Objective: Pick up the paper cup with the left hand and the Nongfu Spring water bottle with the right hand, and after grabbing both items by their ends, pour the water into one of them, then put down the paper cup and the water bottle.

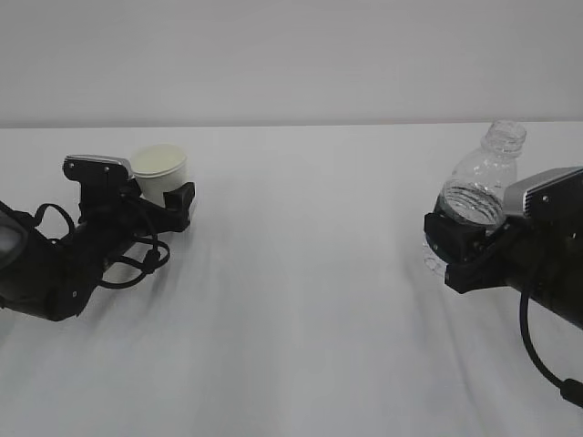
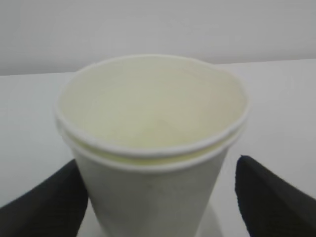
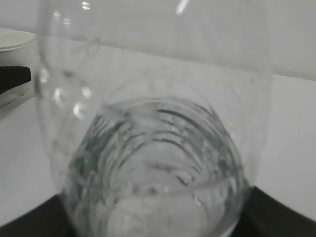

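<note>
The white paper cup [image 1: 160, 165] stands upright on the table at the left; in the left wrist view the paper cup [image 2: 153, 192] fills the middle, cream inside. My left gripper [image 1: 165, 193] is open around its lower wall. The left finger [image 2: 47, 205] lies close against the cup, the right one [image 2: 274, 197] stands apart with a gap. The clear, capless Nongfu Spring water bottle [image 1: 481, 177] leans at the right, and my right gripper [image 1: 460, 239] is shut on its lower body. Seen from the right wrist, the water bottle [image 3: 158, 148] holds water low down between the fingers of the right gripper [image 3: 158, 219].
The white table [image 1: 301, 300] spreads between the two arms, with a pale wall behind. The left arm's loose cables [image 1: 137, 259] hang by the table surface. A black cable [image 1: 537, 355] trails from the right arm.
</note>
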You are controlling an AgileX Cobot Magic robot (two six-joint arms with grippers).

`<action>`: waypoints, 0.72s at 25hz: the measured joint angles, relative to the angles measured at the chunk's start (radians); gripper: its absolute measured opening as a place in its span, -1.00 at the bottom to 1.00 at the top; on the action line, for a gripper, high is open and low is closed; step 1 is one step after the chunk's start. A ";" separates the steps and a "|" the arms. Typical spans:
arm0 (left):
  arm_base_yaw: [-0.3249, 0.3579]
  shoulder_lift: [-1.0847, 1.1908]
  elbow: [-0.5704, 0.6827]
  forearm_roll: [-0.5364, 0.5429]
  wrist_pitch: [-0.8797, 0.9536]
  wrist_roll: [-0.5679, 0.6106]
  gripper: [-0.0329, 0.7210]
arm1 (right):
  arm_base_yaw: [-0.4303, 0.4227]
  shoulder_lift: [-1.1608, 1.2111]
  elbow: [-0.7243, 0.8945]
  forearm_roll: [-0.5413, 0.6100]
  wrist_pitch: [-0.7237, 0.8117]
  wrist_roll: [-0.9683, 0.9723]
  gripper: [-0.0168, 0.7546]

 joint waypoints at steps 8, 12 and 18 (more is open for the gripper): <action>0.002 0.023 -0.036 0.004 -0.001 0.000 0.92 | 0.000 0.000 0.000 0.000 0.000 0.000 0.13; 0.002 0.051 -0.055 0.006 -0.001 0.000 0.92 | 0.000 0.000 0.000 0.000 0.000 0.000 0.13; 0.002 0.056 -0.076 0.006 -0.001 0.000 0.91 | 0.000 0.000 0.000 0.000 0.000 0.000 0.13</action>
